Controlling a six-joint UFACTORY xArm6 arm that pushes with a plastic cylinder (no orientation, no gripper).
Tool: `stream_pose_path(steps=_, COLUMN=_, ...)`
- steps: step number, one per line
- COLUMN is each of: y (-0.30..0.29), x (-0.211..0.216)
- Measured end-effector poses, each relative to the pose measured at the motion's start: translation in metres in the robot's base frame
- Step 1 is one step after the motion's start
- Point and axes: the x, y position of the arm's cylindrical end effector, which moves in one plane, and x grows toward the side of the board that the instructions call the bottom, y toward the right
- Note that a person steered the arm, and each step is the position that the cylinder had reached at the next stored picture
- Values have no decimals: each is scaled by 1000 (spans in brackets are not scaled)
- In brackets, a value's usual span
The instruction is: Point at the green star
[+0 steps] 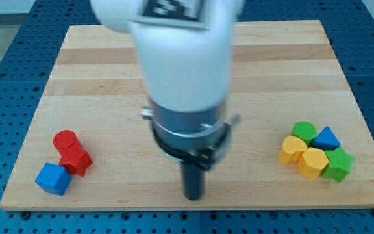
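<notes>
My tip (pixel 193 195) moves fast, low over the tabletop (pixel 109 78) near the view's bottom centre, well apart from every block; there is no claw to open or close. The green star (pixel 338 164) lies at the view's right, touching a yellow block (pixel 313 162) and just below a blue triangle (pixel 326 138).

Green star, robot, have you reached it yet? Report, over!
My tip at the view's bottom centre, touching no block. Green star far right, rightmost in its cluster. Yellow block sits between.
</notes>
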Motion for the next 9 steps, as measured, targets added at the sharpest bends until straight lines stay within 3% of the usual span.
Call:
stream_pose_path(steps=3, y=148, x=3)
stream_pose_path(steps=7, y=229, x=0)
stream_pose_path(steps=9, y=234, x=-33)
